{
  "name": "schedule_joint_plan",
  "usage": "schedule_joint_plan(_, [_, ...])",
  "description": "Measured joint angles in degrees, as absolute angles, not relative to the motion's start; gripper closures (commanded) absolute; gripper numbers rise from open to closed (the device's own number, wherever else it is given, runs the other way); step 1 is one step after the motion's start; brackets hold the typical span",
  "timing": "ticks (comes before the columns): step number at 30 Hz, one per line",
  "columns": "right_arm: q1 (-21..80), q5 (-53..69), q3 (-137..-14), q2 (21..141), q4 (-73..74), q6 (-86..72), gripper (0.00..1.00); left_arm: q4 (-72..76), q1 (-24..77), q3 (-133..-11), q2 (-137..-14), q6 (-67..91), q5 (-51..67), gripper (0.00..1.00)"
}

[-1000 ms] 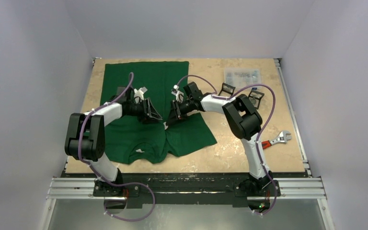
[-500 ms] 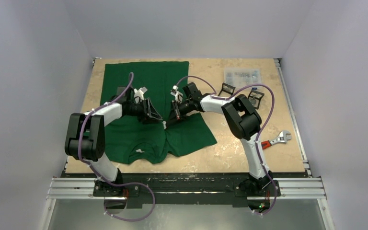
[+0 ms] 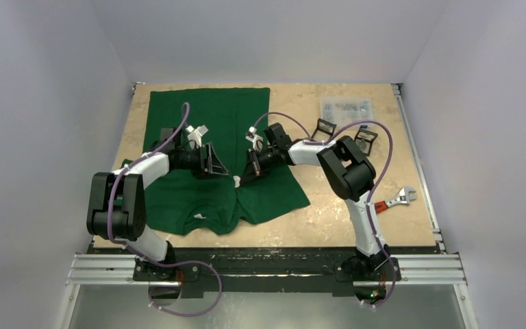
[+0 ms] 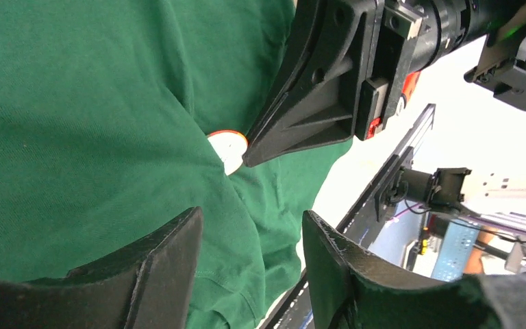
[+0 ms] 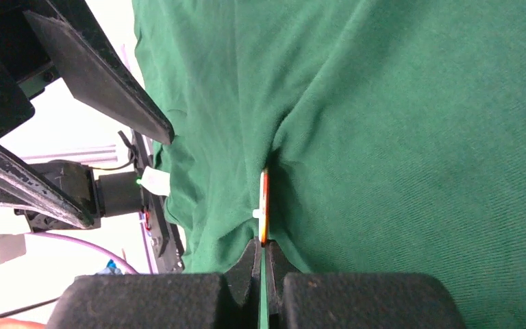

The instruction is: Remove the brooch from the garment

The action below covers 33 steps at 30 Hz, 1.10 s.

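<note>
On the counter (image 3: 356, 219), the brooch (image 5: 264, 205) sits in a fold of the garment (image 3: 205, 116). My right pincer (image 5: 262, 247) is closed at its rim and my left pincer (image 4: 251, 216) gapes empty, so unheld cloth may lift with my pull.

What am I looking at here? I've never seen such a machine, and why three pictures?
These are two robot arms bolted to a table, each ending in a two-finger gripper. The wide picture comes from a camera overhead; the other two from small cameras on the wrists, so each shows its own fingers. A dark green T-shirt lies on the table, with a wrench and a clear packet off to its right. On the shirt sits a small round brooch. The right gripper is closed on its edge; the left gripper is open and holds nothing.
</note>
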<state>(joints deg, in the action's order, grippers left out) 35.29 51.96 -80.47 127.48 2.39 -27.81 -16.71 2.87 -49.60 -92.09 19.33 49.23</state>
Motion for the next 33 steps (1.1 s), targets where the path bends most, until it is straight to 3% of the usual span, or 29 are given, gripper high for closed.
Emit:
schedule_joint_plan(10, [35.31,51.53,-76.23,123.22,-5.04,-27.4,1.0,-13.02,2.85,-45.74,-88.01,15.4,49.08,0.5])
schedule_joint_plan(17, [35.35,49.56,-76.6,123.66,-4.54,-27.42,1.0,-12.71,2.85,-45.95,-90.48,16.01,47.46,0.6])
schedule_joint_plan(22, [35.38,48.93,-78.11,125.6,-3.57,-27.88,0.84,-12.19,2.87,-46.28,-94.83,18.74,47.24,0.65])
schedule_joint_plan(27, [35.42,48.9,-78.85,126.89,-3.44,-28.6,0.8,-12.34,2.9,-46.78,-96.55,19.53,47.07,0.66])
schedule_joint_plan(33, [35.7,48.95,-79.75,127.33,-3.46,-29.52,0.83,-12.29,2.9,-47.97,-96.57,19.53,47.11,0.66])
